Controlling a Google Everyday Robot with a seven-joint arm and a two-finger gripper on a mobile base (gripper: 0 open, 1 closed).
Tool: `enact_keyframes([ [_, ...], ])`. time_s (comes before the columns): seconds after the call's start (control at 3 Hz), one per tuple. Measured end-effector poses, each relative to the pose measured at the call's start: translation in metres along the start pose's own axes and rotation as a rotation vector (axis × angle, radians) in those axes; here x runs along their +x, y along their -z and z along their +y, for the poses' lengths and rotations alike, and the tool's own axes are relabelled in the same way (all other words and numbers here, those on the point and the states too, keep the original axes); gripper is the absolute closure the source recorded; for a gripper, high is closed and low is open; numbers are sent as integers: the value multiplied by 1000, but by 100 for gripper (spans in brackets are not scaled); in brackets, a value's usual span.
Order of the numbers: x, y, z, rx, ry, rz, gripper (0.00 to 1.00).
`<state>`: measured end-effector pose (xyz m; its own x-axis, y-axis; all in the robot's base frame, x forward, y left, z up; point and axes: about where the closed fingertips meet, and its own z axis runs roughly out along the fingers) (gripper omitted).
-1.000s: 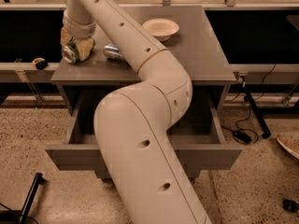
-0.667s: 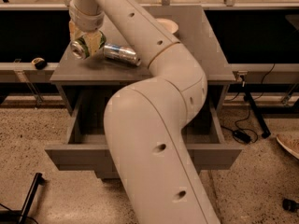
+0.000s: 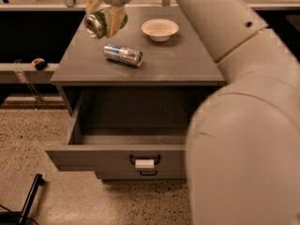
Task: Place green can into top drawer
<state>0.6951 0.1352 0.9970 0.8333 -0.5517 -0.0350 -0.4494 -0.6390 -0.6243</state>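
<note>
My gripper is at the top left, above the back left part of the grey cabinet top. It is shut on the green can, which hangs lifted off the surface with a silver end facing the camera. The top drawer is pulled open below, its inside bare as far as it shows, with a dark handle and white tag on its front. My big white arm hides the drawer's right part.
A silver-and-blue can lies on its side on the cabinet top. A white bowl stands behind it. A small dark object lies on the shelf to the left. A black bar is on the floor.
My gripper has lifted the green can off the cabinet top and carried it up and away from the surface. The arm has swung right, uncovering the silver-and-blue can and the drawer.
</note>
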Motion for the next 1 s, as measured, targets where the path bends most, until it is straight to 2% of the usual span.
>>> enact_keyframes([
  [0.33, -6, 44, 44, 13, -140, 8, 100],
  [0.67, -20, 60, 109, -45, -384, -21, 100],
  [1.0, -24, 53, 187, -127, -647, -42, 100],
])
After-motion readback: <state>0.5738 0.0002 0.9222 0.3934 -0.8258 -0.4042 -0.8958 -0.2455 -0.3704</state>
